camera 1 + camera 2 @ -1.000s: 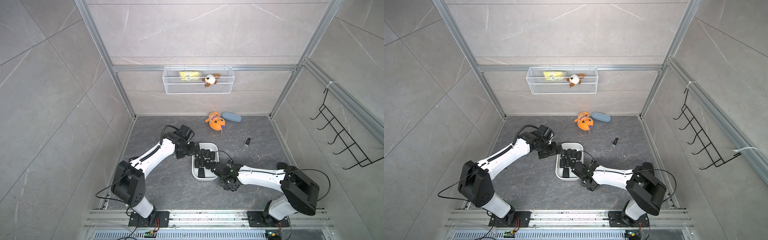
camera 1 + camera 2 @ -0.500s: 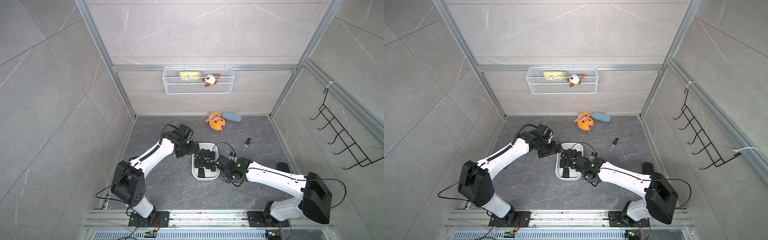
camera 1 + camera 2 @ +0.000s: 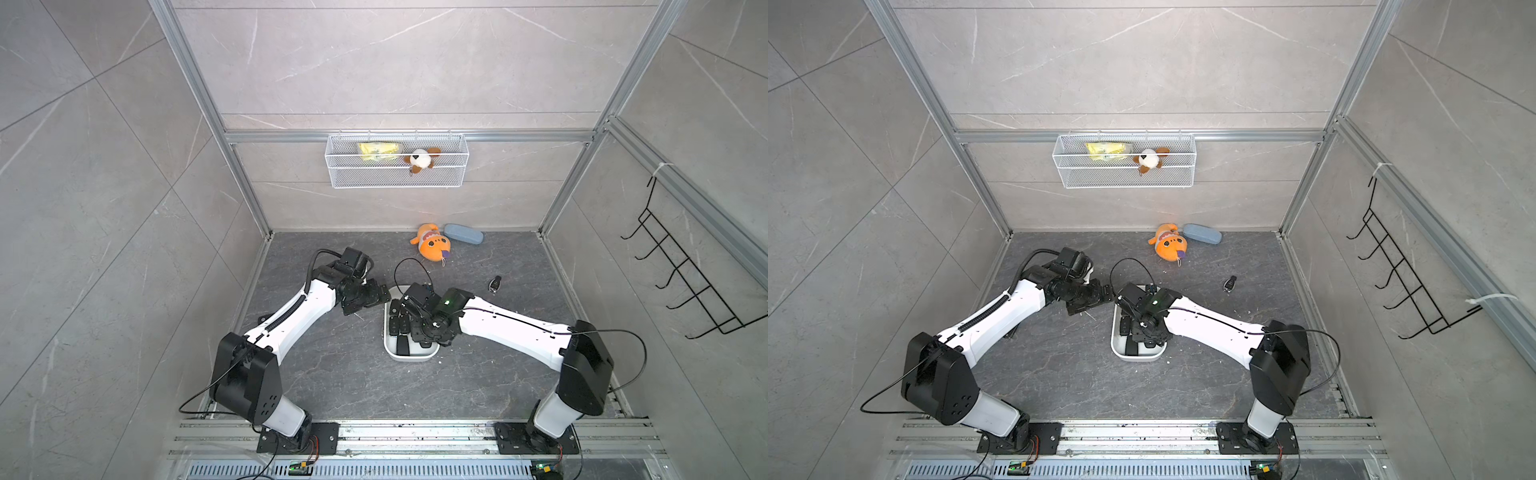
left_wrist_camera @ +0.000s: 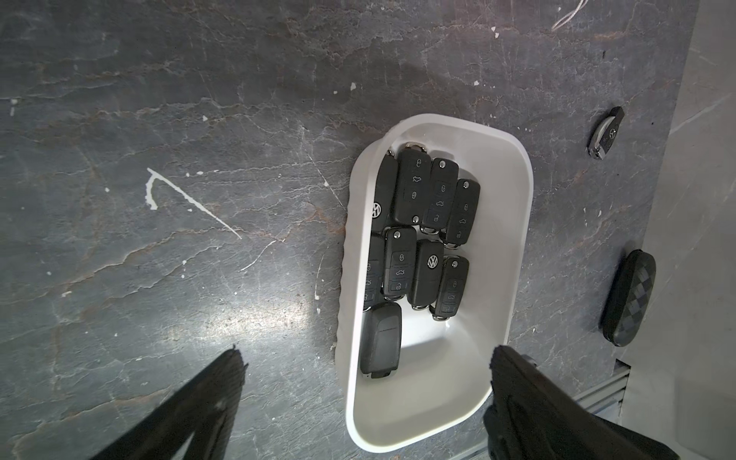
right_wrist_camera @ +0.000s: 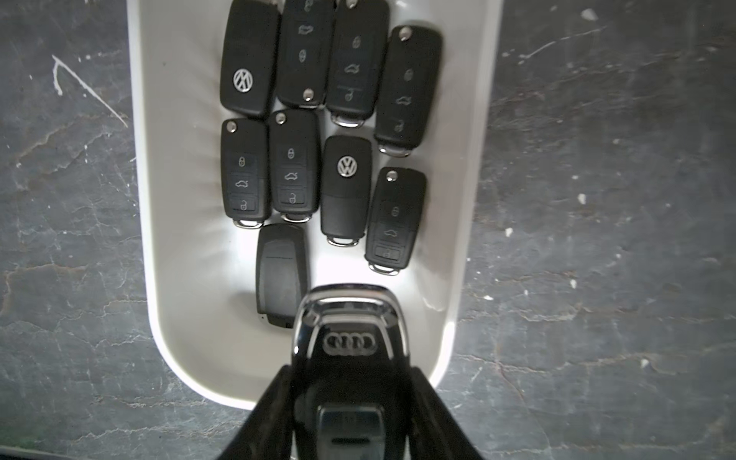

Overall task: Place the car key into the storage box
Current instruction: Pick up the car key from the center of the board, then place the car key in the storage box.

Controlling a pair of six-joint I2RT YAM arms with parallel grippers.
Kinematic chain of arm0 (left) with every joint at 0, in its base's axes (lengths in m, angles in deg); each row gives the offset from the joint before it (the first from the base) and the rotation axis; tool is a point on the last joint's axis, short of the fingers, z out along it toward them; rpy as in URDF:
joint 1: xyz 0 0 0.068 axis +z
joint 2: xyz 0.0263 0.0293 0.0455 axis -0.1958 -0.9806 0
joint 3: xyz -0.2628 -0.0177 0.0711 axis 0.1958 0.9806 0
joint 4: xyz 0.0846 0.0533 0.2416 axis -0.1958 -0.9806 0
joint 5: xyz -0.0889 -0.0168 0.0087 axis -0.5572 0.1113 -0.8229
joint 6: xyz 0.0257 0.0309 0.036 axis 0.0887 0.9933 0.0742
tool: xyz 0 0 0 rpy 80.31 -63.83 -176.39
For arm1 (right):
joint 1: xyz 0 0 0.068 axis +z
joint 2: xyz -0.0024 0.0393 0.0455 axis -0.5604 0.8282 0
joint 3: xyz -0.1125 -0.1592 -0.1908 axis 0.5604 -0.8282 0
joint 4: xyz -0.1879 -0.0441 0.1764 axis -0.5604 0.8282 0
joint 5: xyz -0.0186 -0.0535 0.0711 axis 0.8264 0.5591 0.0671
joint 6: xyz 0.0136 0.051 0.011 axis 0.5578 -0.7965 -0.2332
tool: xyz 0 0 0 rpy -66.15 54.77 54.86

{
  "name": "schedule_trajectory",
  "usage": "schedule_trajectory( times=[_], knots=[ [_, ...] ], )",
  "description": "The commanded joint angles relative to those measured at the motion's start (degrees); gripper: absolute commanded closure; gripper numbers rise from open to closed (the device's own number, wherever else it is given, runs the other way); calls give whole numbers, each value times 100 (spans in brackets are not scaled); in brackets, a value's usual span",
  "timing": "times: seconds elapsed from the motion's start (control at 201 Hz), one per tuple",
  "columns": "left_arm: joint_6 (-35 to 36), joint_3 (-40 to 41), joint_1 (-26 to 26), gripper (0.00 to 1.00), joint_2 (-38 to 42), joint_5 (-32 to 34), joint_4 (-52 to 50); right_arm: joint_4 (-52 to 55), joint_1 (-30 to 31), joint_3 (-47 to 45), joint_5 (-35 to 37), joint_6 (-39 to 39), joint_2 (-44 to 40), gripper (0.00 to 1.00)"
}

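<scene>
The storage box (image 3: 432, 353) (image 3: 1116, 352) (image 4: 521, 223) (image 5: 139, 167) is a white low-walled tub on the dark floor, with several black key fobs lying in it. My right gripper (image 3: 420, 329) (image 3: 1145, 332) (image 5: 349, 374) hangs over the box's near end, shut on the car key (image 5: 350, 342), a black fob with a chrome rim and a four-ring badge. The key's free end sticks out over the bare part of the box floor. My left gripper (image 3: 372, 297) (image 3: 1096, 296) (image 4: 364, 354) stands wide open and holds nothing, at the box's far left corner.
A loose black key fob (image 3: 494, 285) (image 3: 1229, 285) (image 4: 605, 133) lies on the floor right of the box. A black chequered oblong case (image 4: 629, 296) lies nearby. An orange plush (image 3: 432, 248) and a blue-grey case (image 3: 464, 234) sit by the back wall, under a wire basket (image 3: 397, 176).
My right arm has stretched forward, bringing its gripper from the box's near right side to over the box. The left arm has drawn back slightly to the left, away from the box, still open.
</scene>
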Motion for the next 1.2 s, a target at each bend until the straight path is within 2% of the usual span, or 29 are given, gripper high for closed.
schedule_trajectory(
  times=[0.0,0.328,0.866,1.075,1.135,1.199],
  knots=[
    [96,94,88,0,261,-104,138,130,-126,277,-576,247,312,56],
    [73,256,209,0,333,-181,243,88,-423,366,-1299,344,986,56],
    [55,301,319,0,315,-279,279,34,-516,428,-1474,419,1615,56],
    [31,313,341,0,324,-282,261,-14,-526,364,-1379,400,1592,50],
    [24,313,336,0,333,-294,257,-47,-525,334,-1375,398,1548,45],
    [12,322,337,0,342,-297,265,-63,-529,307,-1377,402,1514,45]
  ],
)
